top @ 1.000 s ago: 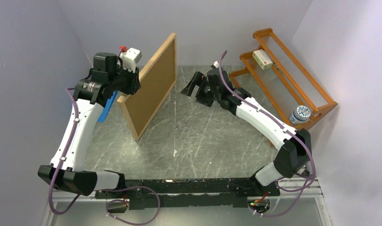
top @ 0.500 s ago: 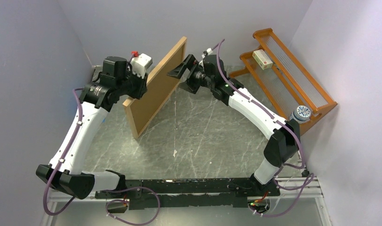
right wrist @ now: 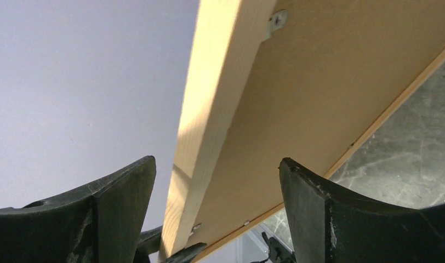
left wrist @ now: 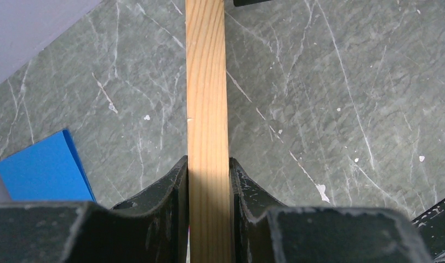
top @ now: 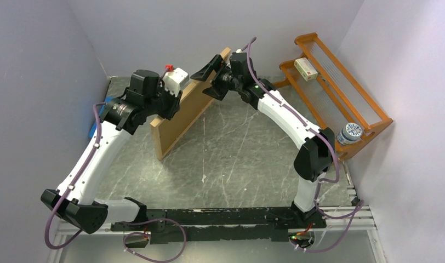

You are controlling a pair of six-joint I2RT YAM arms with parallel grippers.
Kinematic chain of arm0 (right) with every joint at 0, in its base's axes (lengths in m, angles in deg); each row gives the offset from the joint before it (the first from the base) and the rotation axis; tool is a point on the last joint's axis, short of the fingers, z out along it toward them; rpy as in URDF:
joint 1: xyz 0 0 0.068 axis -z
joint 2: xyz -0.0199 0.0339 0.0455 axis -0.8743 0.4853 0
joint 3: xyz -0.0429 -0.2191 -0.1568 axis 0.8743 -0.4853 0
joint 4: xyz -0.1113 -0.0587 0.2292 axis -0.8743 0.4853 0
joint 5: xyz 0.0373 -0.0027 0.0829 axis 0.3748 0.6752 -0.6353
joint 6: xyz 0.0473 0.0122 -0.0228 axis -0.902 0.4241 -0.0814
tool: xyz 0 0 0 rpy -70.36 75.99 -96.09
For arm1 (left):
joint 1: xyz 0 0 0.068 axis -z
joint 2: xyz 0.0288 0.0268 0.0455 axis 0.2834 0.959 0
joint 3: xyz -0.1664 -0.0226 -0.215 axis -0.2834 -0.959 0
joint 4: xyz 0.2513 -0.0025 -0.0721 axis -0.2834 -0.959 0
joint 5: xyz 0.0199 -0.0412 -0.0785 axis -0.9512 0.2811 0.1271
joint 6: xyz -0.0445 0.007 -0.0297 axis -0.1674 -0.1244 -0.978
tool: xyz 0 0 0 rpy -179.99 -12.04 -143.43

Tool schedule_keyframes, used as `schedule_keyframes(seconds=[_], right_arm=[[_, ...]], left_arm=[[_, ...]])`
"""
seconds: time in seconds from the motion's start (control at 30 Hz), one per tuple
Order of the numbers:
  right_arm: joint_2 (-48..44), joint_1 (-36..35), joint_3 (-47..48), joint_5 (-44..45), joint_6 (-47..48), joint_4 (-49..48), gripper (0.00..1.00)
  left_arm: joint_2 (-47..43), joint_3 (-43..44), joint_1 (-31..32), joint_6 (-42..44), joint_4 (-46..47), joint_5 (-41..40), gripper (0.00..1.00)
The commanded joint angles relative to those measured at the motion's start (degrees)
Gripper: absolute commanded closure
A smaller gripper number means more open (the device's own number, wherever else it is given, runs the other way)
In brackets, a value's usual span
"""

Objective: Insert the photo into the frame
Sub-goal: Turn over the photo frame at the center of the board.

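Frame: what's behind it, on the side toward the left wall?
A blue sheet lies flat on the table there, apart from the frame. No photo shows; the frame itself hides the table right beneath it.

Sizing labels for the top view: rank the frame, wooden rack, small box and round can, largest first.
1. wooden rack
2. frame, tilted, so foreshortened
3. small box and round can look alike; I won't rank them.

No writing is legible anywhere in view.
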Motion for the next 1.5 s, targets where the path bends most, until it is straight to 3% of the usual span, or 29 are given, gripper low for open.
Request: schedule_keyframes(seconds=[0.0, 0.1, 0.27, 0.43, 0.6, 0.73, 0.9, 1.03, 1.13, 1.47], right_arm=[[0.2, 0.6, 3.4, -0.6, -0.6, 5.1, 0.16], [-1.0, 0.9, 1.8, -0.2, -0.6, 5.9, 0.18], [-5.5, 2.2, -4.4, -0.4, 0.3, 5.8, 0.21], [-11.9, 4.3, -12.9, -1.3, 1.0, 4.2, 0.23], [-18.6, 6.6, -21.7, -3.0, 3.4, 2.6, 0.23], [-23.9, 9.4, -31.9, -7.4, 6.6, -1.6, 0.22], [-28.8, 11.2, -45.7, -13.2, 9.4, -13.4, 0.19], [-31.6, 11.3, -54.6, -11.7, 11.7, -21.1, 0.15], [-33.1, 11.3, -60.7, -9.5, 12.3, -26.3, 0.13], [-28.7, 14.0, -75.8, -8.8, 9.5, -43.0, 0.09]], left_arm=[[-1.0, -1.1, 1.7, -0.5, -0.2, 6.7, 0.67], [-1.5, -2.5, 1.6, -0.3, 0.6, 8.9, 0.56], [-1.8, -3.8, 1.6, 0.1, 0.9, 16.9, 0.26], [-2.6, -5.5, 1.6, -2.0, 4.2, 28.0, 0.15], [-3.9, -8.2, 1.6, -8.4, 11.4, 35.5, 0.11], [-4.4, -10.9, 1.7, -15.5, 16.0, 33.4, 0.11], [-4.3, -15.0, 1.6, -22.8, 18.6, 20.2, 0.11], [-1.9, -16.0, 1.4, -27.8, 18.0, 3.8, 0.09], [3.3, -13.1, 0.1, -29.3, 16.6, -2.0, 0.08], [21.6, -8.6, -10.6, -37.2, 17.2, 5.7, 0.14]])
